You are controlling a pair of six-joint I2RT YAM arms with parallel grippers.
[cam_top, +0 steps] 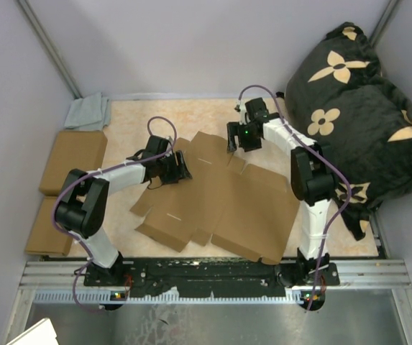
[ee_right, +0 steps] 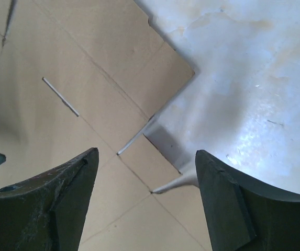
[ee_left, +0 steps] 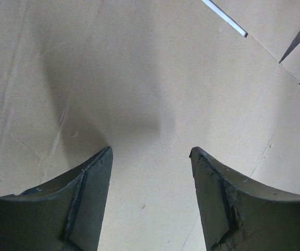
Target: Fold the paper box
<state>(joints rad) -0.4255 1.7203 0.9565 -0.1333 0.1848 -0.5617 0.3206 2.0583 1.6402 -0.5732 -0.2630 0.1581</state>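
Observation:
The paper box [cam_top: 220, 198] lies flat and unfolded on the table as a large brown die-cut cardboard sheet with flaps, slits and creases. My left gripper [cam_top: 179, 167] hovers open over the sheet's left rear part; in the left wrist view plain cardboard [ee_left: 150, 94] fills the space between its fingers [ee_left: 81, 204]. My right gripper [cam_top: 232, 141] stands open above the sheet's rear edge. In the right wrist view a notched flap corner [ee_right: 155, 157] of the sheet lies between its fingers [ee_right: 228, 204], with bare tabletop [ee_right: 244, 94] to the right.
Two closed brown boxes [cam_top: 72, 159] [cam_top: 49, 226] sit along the left side. A grey cloth [cam_top: 88, 111] lies at the back left. A black bag with tan flower marks [cam_top: 364, 108] fills the right rear. Grey walls enclose the table.

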